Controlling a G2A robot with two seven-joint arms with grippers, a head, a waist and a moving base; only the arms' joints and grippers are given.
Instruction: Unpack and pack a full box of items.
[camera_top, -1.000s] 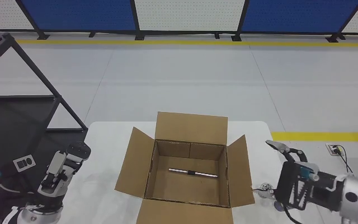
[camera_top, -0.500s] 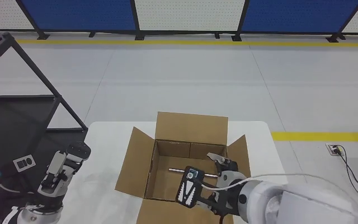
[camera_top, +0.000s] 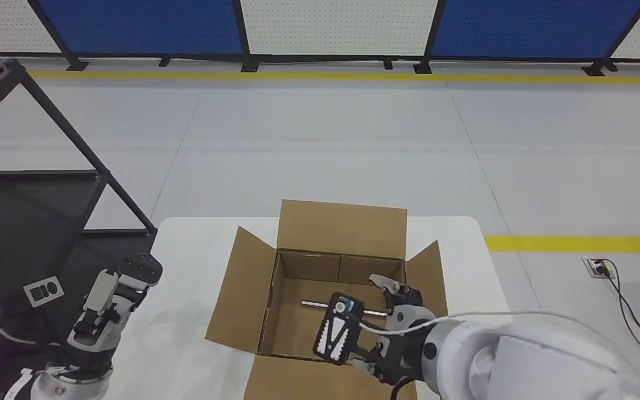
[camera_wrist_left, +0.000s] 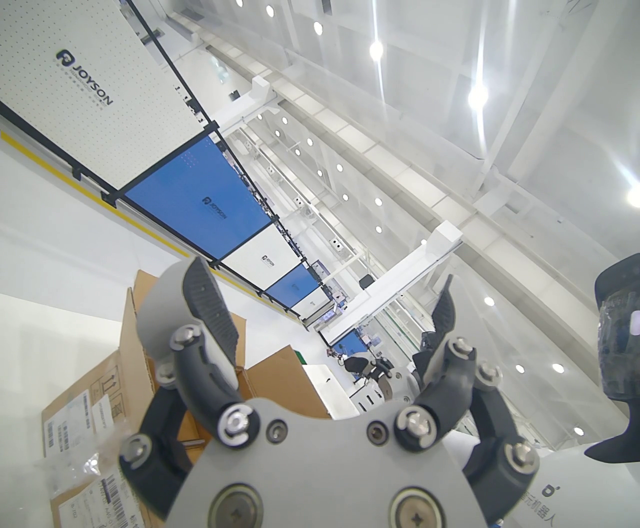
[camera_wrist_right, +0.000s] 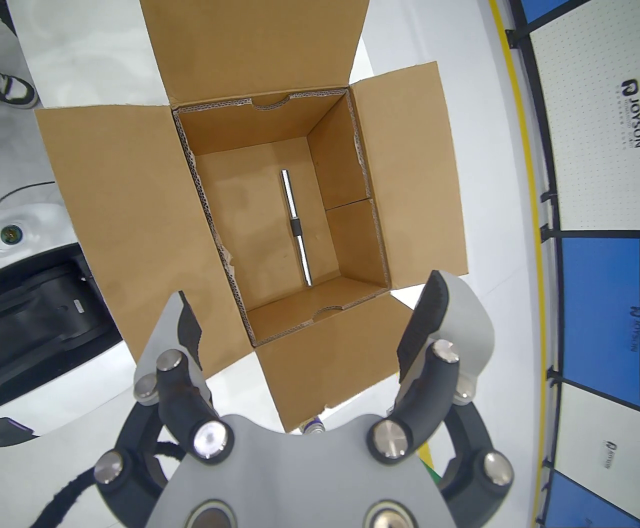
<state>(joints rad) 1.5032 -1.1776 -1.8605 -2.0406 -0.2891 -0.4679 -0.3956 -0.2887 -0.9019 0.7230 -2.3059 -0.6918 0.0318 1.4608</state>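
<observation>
**Operator:** Where do things stand?

**Spotter:** Your right gripper (camera_wrist_right: 306, 315) hangs above the open cardboard box (camera_wrist_right: 125, 200), jaws spread wide and holding nothing. The one item in there, a thin metal rod (camera_wrist_right: 296, 227), lies flat on the box floor, nearer the far wall than the near one. Your left gripper (camera_wrist_left: 322, 292) sits off beside the box, pointing upward, also wide open and empty.

**Operator:** What can bite me?

**Spotter:** I'd worry about the walls first. With jaws that wide, a finger can catch a wall or flap as you descend and shove the box across the table (camera_top: 190, 240), since nothing pins it. Then there's the rod. It looks smooth and round, so if you close off-centre or along its length, it likely rolls away or slips out on the lift.
</observation>
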